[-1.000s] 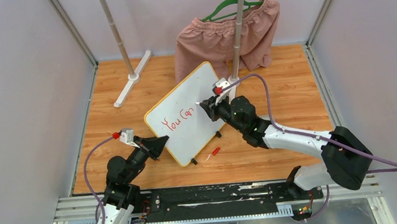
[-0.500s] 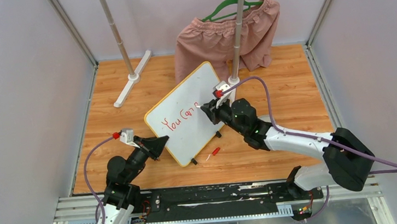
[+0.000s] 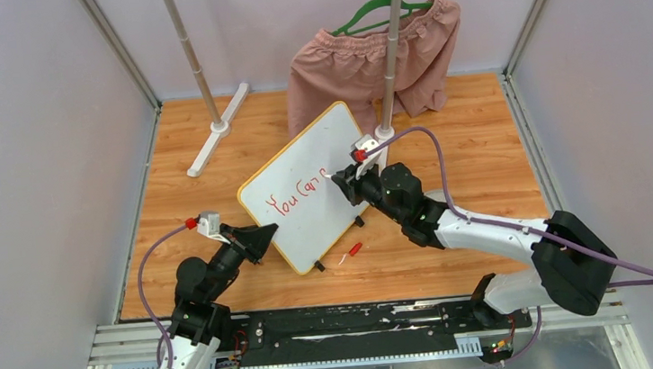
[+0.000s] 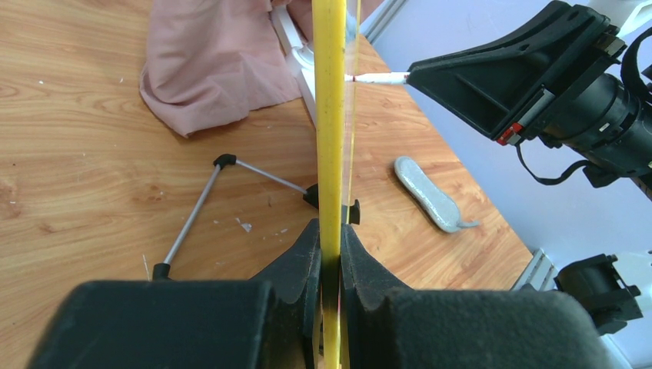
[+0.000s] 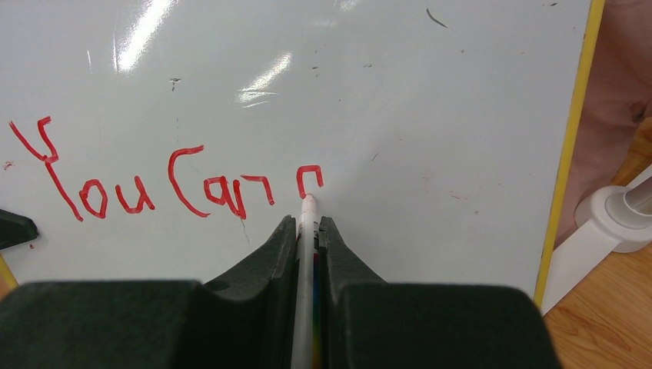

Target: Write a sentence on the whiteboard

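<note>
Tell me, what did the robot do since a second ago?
The right tool, shut on the marker, shifted slightly and added a new red stroke to the sentence after "Can". The left tool stayed clamped on the whiteboard, which stayed put.

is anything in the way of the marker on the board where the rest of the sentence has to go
Nothing visible. The marker tip sits at the last stroke of the sentence; only blank board lies beyond it, up to the frame.
</note>
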Tool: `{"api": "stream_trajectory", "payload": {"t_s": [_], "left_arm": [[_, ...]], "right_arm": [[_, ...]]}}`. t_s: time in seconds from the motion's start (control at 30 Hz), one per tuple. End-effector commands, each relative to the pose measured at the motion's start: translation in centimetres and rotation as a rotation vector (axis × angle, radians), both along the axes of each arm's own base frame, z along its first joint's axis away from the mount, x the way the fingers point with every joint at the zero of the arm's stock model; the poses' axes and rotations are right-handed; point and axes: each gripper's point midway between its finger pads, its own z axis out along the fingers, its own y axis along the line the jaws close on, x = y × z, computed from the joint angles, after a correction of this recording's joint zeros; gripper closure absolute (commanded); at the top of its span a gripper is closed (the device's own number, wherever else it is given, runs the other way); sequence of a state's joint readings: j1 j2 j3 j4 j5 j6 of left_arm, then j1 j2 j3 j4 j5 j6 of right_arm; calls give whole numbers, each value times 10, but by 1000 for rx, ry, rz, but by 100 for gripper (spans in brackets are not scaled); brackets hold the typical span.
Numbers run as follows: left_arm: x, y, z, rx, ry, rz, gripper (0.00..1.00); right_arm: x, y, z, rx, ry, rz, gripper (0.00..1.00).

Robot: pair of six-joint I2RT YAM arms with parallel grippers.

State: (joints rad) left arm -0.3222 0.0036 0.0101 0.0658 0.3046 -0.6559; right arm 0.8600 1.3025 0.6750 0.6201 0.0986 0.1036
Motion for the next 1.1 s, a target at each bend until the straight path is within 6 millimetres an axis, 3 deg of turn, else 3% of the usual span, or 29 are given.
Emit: {"api": "stream_trajectory", "payload": {"t_s": [0.0, 1.07], "left_arm": [[-2, -1, -40, 76, 39, -17, 100], [-3, -2, -40, 78, 36, -22, 100]], "right_arm": [[5, -1, 10, -9, -30, -29, 100], [17, 11, 40, 25, -86, -24, 100]]}}
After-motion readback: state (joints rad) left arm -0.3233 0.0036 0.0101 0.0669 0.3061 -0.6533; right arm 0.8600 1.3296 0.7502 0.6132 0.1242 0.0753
